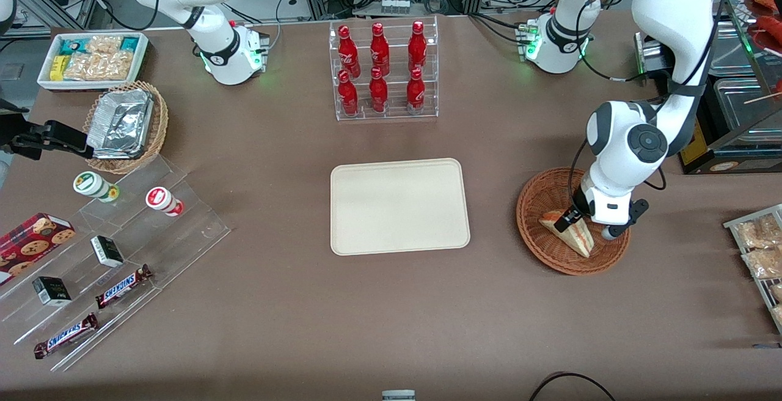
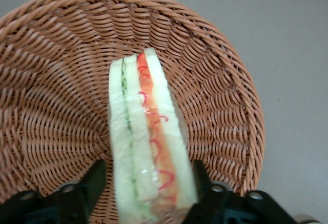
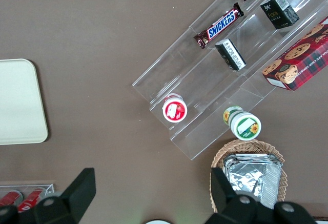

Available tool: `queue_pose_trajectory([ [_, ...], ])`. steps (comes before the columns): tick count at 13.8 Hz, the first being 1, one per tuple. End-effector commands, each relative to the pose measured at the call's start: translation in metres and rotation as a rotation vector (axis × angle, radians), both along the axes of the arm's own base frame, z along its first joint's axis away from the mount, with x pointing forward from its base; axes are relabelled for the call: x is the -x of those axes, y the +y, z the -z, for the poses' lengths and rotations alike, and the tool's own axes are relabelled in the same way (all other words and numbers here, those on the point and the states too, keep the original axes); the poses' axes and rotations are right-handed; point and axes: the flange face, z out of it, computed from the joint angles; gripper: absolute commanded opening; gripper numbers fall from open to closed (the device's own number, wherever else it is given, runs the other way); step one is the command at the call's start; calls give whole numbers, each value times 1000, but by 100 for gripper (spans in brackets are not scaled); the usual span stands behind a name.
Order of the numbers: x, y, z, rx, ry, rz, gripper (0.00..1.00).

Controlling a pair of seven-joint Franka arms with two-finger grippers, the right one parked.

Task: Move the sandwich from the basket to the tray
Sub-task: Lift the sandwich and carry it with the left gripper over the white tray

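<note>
gripper [image 1: 573, 217] low in basket [image 1: 537, 239] | fingers [image 2: 84, 188] set around sandwich [image 2: 148, 142] | bare table [image 1: 495, 205] seen between gripper and tray [image 1: 400, 205]

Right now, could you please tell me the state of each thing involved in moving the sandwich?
sandwich: wrapped in clear film, resting in the basket, on edge between the gripper's fingers.
basket: on the table, holding only the sandwich.
tray: flat on the table, nothing on it.
gripper: down in the basket, open around the sandwich.
</note>
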Motion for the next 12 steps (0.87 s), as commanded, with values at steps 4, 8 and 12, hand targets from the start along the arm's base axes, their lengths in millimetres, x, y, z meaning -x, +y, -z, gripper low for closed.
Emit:
queue_pose_trajectory([
  [4, -9, -12, -24, 6, -36, 2, 0],
  [8, -12, -22, -112, -18, 64, 25, 0],
  [12, -14, -84, -210, -77, 194, 225, 0],
])
